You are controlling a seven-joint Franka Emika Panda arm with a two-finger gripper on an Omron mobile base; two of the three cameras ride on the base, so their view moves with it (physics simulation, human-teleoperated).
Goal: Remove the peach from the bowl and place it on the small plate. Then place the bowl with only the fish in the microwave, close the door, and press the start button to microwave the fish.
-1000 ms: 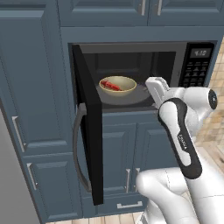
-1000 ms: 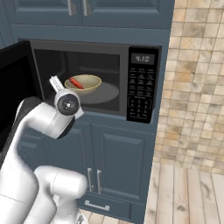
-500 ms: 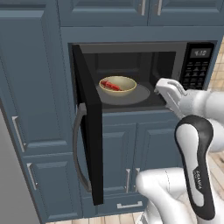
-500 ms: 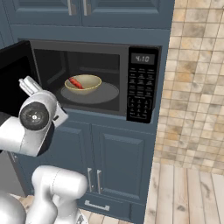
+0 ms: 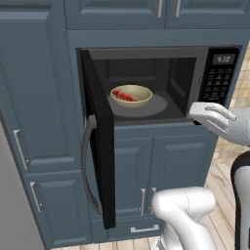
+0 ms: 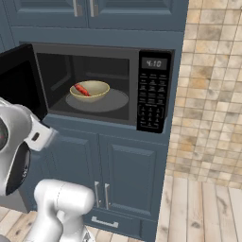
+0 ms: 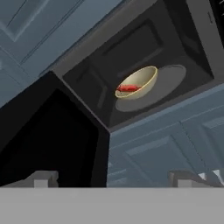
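Observation:
The black microwave point(image 5: 195, 63) stands with its door point(image 5: 101, 146) swung wide open to the left. Inside, the olive-tan bowl point(image 5: 131, 95) rests on the turntable, and the red fish point(image 5: 124, 94) lies in it. From the other side the bowl point(image 6: 90, 90) and fish point(image 6: 82, 89) look the same. My gripper point(image 5: 196, 113) hovers outside the cavity by its lower right front corner. In the hand view, my gripper point(image 7: 111, 179) is open with nothing between its fingertips point(image 7: 41, 178), looking at the bowl point(image 7: 139, 82) and the door point(image 7: 52, 135). The peach and the small plate are out of view.
The keypad panel point(image 6: 153, 94) with its display sits at the microwave's right. Blue cabinet doors point(image 5: 166, 166) lie below and above. The door's long grey handle point(image 5: 87, 166) sticks out to the left. A tiled wall point(image 6: 212, 85) and wood floor are on the right.
My hand has drawn back from the microwave opening, going right and a little lower in the left base view. The bowl with the fish has stayed on the turntable.

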